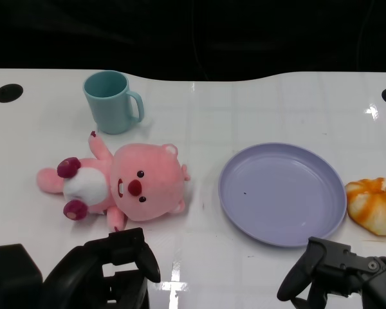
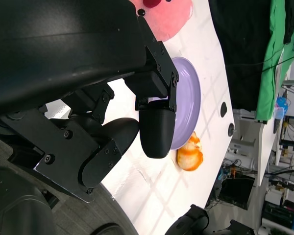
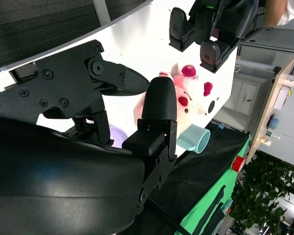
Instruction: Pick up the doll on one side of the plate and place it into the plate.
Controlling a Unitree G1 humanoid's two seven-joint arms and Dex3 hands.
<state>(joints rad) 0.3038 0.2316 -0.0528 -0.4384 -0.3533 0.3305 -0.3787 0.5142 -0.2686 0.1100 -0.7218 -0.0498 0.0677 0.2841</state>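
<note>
We see a glossy white table (image 1: 257, 96) against darkness, green cloth (image 2: 279, 44) hanging beyond, and a potted plant (image 3: 264, 196) beside pale cabinets (image 3: 245, 98).

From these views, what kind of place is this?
Probably a lab or workshop: a white table with cable holes, cluttered equipment shelves beyond it, and green cloth hung nearby.

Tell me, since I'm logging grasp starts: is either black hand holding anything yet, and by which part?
Nothing is held. The left hand and right hand are both empty near the table's front edge; the pink plush doll lies untouched beside the lilac round plate.
</note>
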